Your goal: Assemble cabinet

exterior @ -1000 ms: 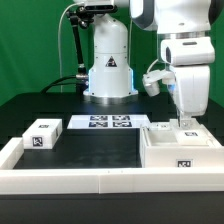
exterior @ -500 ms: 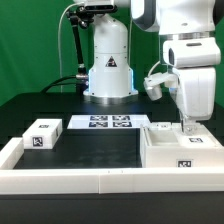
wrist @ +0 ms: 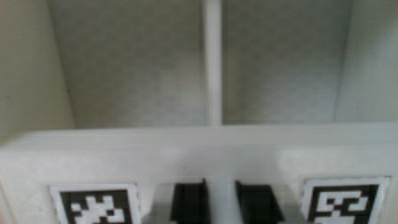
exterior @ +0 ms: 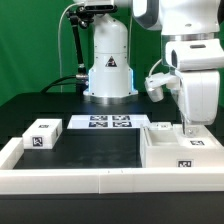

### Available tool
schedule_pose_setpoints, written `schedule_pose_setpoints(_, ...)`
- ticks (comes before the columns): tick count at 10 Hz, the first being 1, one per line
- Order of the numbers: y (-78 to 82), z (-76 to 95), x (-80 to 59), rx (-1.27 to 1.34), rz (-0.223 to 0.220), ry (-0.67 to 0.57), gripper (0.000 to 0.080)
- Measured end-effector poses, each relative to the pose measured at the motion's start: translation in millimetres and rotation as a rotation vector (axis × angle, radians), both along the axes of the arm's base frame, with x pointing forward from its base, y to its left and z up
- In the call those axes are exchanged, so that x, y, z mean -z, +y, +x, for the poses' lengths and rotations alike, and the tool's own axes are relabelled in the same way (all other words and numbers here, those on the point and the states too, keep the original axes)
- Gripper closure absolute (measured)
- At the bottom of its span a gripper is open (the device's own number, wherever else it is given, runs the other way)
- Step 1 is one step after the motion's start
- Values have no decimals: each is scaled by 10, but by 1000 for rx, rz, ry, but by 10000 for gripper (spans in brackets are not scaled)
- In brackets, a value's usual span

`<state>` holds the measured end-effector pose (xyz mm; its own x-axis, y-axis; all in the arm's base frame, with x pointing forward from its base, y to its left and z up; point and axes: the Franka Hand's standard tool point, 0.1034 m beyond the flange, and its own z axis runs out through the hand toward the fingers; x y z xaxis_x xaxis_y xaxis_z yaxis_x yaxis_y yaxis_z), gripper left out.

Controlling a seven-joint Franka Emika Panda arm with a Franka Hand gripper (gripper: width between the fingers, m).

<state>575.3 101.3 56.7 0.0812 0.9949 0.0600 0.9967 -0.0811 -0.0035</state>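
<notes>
On the exterior view's right, near the front of the black table, sits the cabinet (exterior: 178,152), a big white box with its open side up and a square tag on the near face. The arm comes straight down over its right half, onto a white tagged panel. The gripper (exterior: 187,125) is at the panel there, with its tips in sight above it.

In the wrist view the camera looks into the cabinet (wrist: 196,150), where a thin white divider (wrist: 212,60) runs down the middle of the pale floor. Two dark fingers (wrist: 187,205) stand close together between two tags on the panel, with only a thin pale line between them. Whether they pinch the panel or merely rest against it, I cannot tell.

Well apart, on the exterior view's left, lies a small white tagged block (exterior: 41,135). The marker board (exterior: 100,123) lies flat farther back, and a low white rail (exterior: 90,182) borders the near edge.

The box looks like stiff, smooth plastic, probably light for its bulk (being hollow) and rather slippery. Its walls seem thin enough for the fingers to straddle, but the tagged panel is the likely hold. A grip at one corner may let it swing or tilt, so sliding it should be safer than lifting.
</notes>
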Motion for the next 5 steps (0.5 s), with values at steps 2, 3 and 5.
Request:
schedule_pose_setpoints(2,-6,-2,2,2,0,0,729)
schedule_pose_setpoints(3,-7,-3,6,2,0,1,729)
schedule_pose_setpoints(5,-7,-5,10,2,0,2,410)
